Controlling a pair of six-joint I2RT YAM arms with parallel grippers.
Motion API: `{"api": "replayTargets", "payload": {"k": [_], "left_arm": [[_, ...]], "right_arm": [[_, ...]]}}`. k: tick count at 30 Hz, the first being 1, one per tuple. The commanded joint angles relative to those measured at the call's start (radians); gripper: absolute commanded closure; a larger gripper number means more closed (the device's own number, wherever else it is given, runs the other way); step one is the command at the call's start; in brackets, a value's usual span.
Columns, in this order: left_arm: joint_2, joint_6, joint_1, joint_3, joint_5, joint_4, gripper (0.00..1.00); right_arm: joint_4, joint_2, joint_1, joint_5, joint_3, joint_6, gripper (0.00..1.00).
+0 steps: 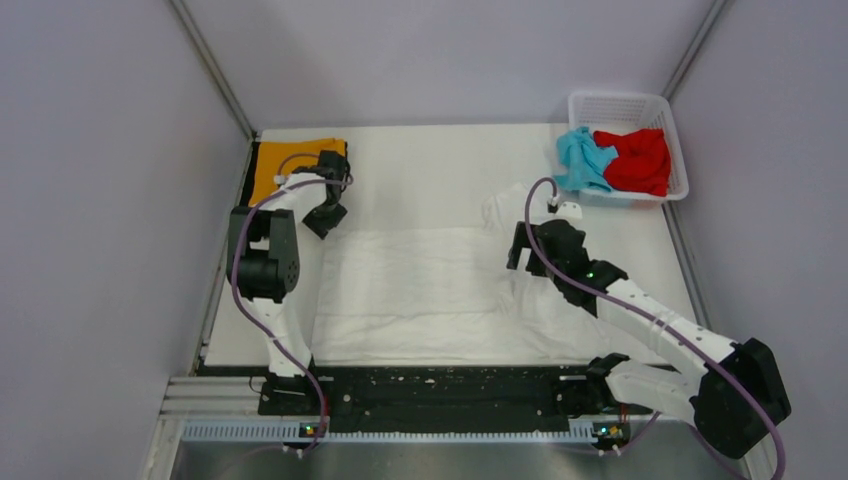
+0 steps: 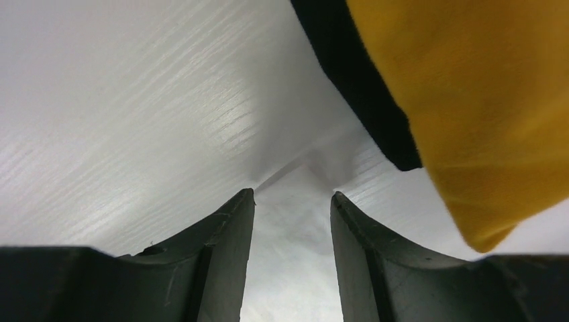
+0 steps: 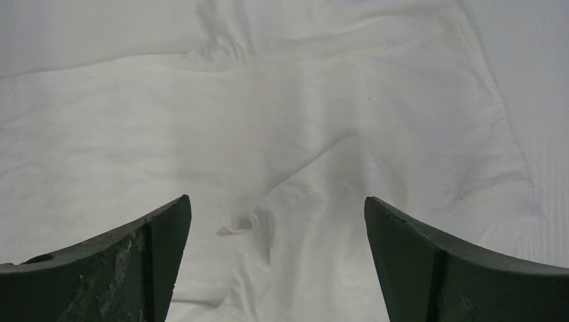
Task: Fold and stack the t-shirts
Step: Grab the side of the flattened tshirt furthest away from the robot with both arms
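Now we are working on the white t-shirt (image 1: 430, 290), which is lying spread across the middle of the table (image 1: 430, 160), with its right end bunching up toward the basket (image 1: 625, 103). The orange t-shirt (image 1: 290, 165) is sitting folded in the far left corner. The light blue one (image 1: 585, 160) and the red one (image 1: 635, 160) are lying crumpled in the basket at the far right.

Our left gripper (image 2: 293, 194) is hanging at the white shirt's far left corner, just beside the black shirt under the orange one. Its fingers are a little apart, with a tip of white cloth lying in the gap, not pinched. Our right gripper (image 3: 275, 201) is hovering low over the wrinkled right side, jaws spread wide and holding nothing.

We are judging this to be the start of the white shirt's fold, with both grippers taking hold. Next, each one needs to come down and close on the cloth, then both should lift and carry the edge over together. The left must be keeping clear of the orange shirt.
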Motion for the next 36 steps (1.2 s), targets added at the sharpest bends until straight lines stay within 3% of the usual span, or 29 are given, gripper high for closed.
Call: {"api": "replayTargets", "payload": {"k": [1, 8, 13, 19, 24, 26, 32, 36], "left_arm": [[0.036, 0.040, 0.013, 0.070, -0.031, 0.015, 0.49], [0.094, 0.044, 0.013, 0.062, -0.005, 0.028, 0.51], [0.078, 0.036, 0.011, 0.023, 0.009, 0.015, 0.62], [0.011, 0.020, -0.009, -0.044, -0.005, -0.016, 0.70], [0.013, 0.026, -0.023, -0.046, -0.014, -0.051, 0.85], [0.015, 0.035, -0.028, -0.044, -0.014, -0.060, 0.99], [-0.028, 0.071, -0.044, -0.010, -0.062, -0.069, 1.00], [-0.064, 0.082, -0.052, 0.057, -0.121, -0.111, 1.00]], "right_arm": [[0.018, 0.005, -0.001, -0.007, -0.001, 0.029, 0.01], [0.024, 0.008, 0.000, -0.009, -0.003, 0.035, 0.01], [0.026, 0.004, 0.000, -0.009, -0.001, 0.033, 0.01], [0.034, 0.030, 0.001, -0.001, 0.009, 0.017, 0.01], [0.035, 0.065, 0.000, 0.011, 0.026, 0.006, 0.01], [0.035, 0.074, 0.000, 0.018, 0.029, 0.005, 0.01], [0.050, 0.113, -0.010, 0.061, 0.066, -0.023, 0.01], [0.007, 0.232, -0.095, 0.046, 0.176, -0.003, 0.01]]}}
